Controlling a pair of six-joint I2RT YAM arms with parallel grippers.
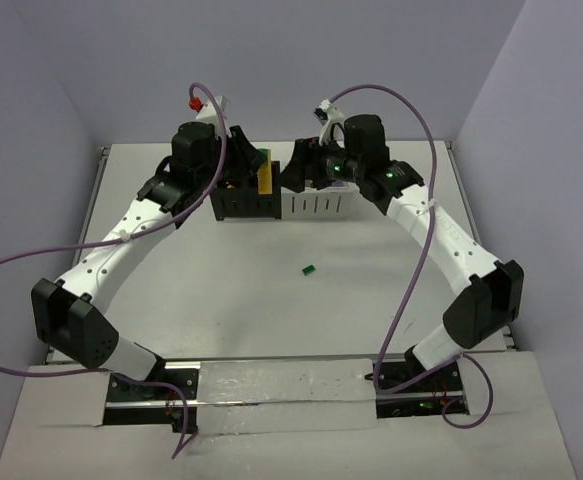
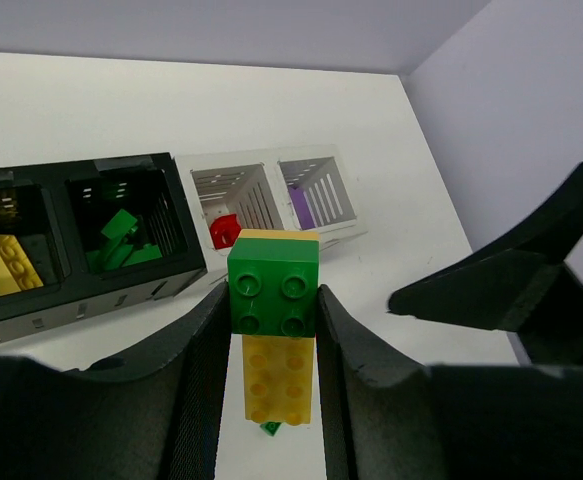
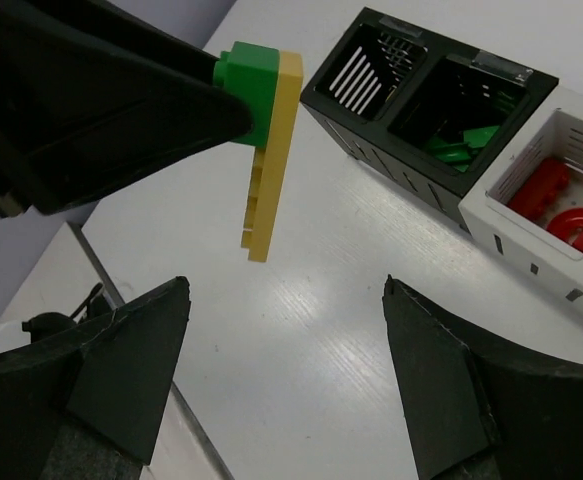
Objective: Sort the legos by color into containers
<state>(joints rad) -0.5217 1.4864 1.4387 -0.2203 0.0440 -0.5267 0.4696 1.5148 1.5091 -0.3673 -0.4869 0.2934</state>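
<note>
Left wrist view: left gripper (image 2: 271, 345) clamps joined green-and-yellow legos (image 2: 274, 300) near the containers (image 2: 121, 297); right gripper (image 3: 283, 300) gapes, empty.

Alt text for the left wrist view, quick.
The left tool grips a green brick stuck to a yellow brick. Behind stand four joined bins, holding yellow, green, red and purple pieces.

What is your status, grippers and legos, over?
Left gripper shut on green brick stuck to yellow brick. Right gripper open, empty. One green lego loose on table. No obstruction seen.
</note>
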